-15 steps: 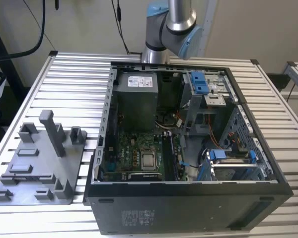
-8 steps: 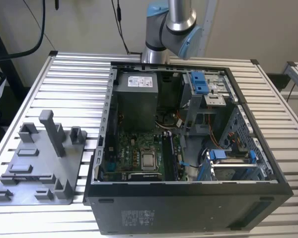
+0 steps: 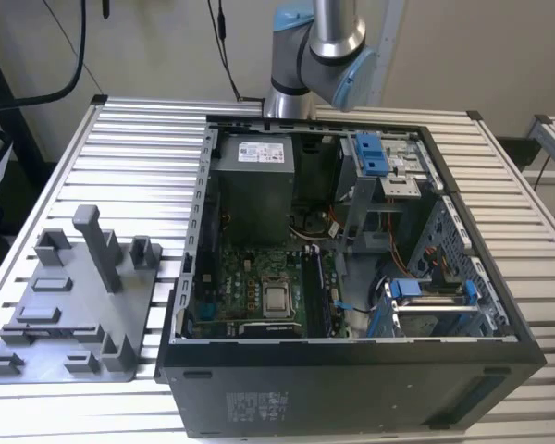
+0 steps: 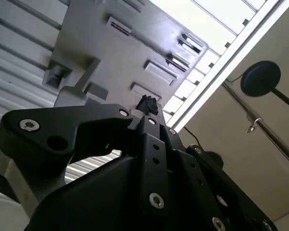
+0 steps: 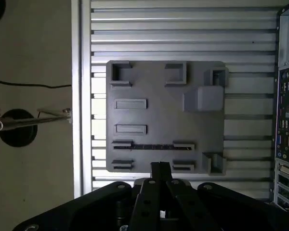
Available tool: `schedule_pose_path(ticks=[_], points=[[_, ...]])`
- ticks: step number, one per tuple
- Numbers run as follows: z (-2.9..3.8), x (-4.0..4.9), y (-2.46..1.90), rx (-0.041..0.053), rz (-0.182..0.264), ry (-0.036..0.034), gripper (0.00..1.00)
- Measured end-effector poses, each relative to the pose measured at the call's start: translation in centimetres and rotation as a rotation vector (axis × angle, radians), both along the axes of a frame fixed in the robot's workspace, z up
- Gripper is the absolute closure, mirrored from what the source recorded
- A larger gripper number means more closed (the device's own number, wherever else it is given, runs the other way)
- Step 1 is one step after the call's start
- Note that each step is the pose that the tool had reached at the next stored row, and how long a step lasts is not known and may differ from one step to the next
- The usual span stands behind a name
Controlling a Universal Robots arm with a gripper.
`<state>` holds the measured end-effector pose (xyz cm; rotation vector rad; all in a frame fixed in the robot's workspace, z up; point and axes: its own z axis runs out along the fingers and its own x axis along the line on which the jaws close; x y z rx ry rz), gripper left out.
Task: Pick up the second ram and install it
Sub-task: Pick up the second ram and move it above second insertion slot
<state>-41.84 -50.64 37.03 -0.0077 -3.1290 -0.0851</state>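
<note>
The arm point(image 3: 324, 42) is cropped at top; the pincer point(image 5: 161, 165) covers the holder tray point(image 5: 154, 96) edge

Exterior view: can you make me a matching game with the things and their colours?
Things:
1. computer case
2. holder tray
3. drive-bay clips
4. table

Colours:
A. blue
B. silvery slats
C. black
D. grey

Pairs: 1-C, 2-D, 3-A, 4-B
</note>
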Motion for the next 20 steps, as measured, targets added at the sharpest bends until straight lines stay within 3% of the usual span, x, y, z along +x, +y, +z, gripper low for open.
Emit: schedule_pose_path(ticks=[20], points=[[0.00,0.00,0.02,0.0000,0.087,0.0000,0.89]])
